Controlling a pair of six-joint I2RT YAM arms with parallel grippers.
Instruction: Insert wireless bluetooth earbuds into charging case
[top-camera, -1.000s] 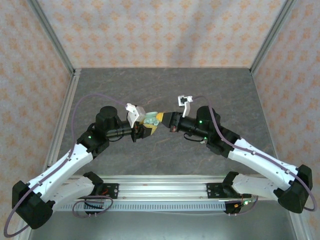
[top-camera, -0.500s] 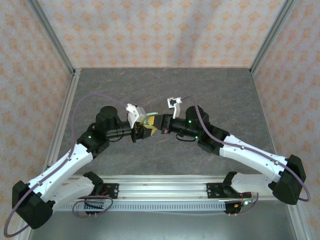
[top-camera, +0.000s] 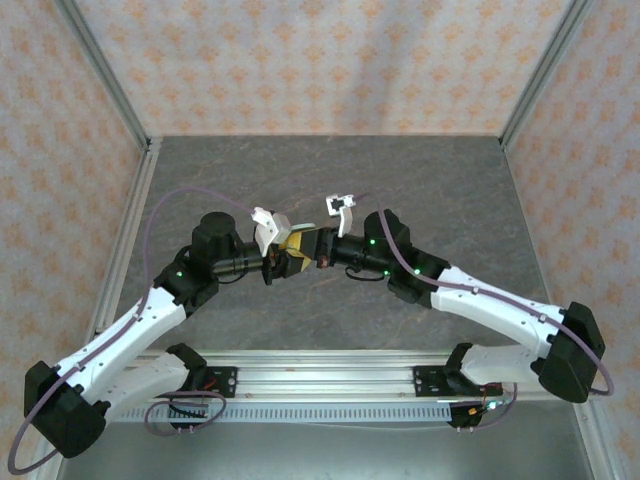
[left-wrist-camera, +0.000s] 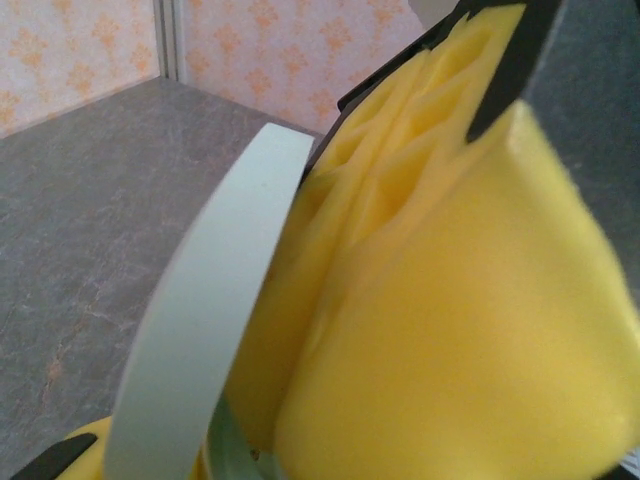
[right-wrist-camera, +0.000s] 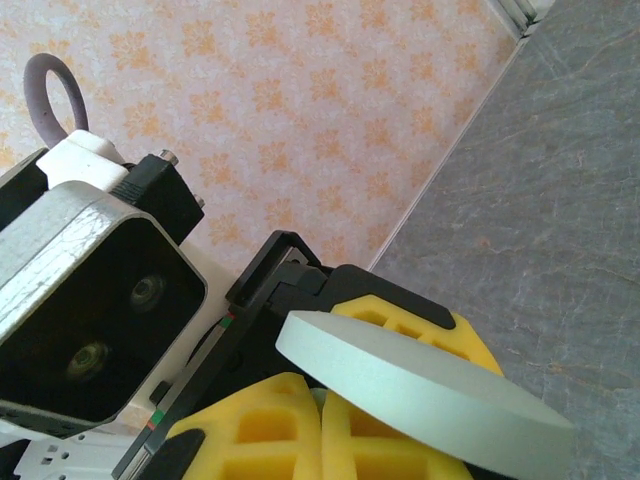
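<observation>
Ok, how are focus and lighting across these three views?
Top view: sharp, evenly lit, no glare on the table. Left wrist view: yellow pad and pale case too close, both blurred. Right wrist view: case edge fairly crisp, evenly lit.

Bright, even overhead light, faint soft shadows on grey table (top-camera: 450, 190), top view sharp, left wrist close-up blurred across charging case (left-wrist-camera: 200, 330) and yellow foam (left-wrist-camera: 450, 330), right wrist view crisper.

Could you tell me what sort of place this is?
Probably a lab robot test cell: patterned wall panels in aluminium framing enclose a grey tabletop, with left arm and right arm on a rail.
</observation>
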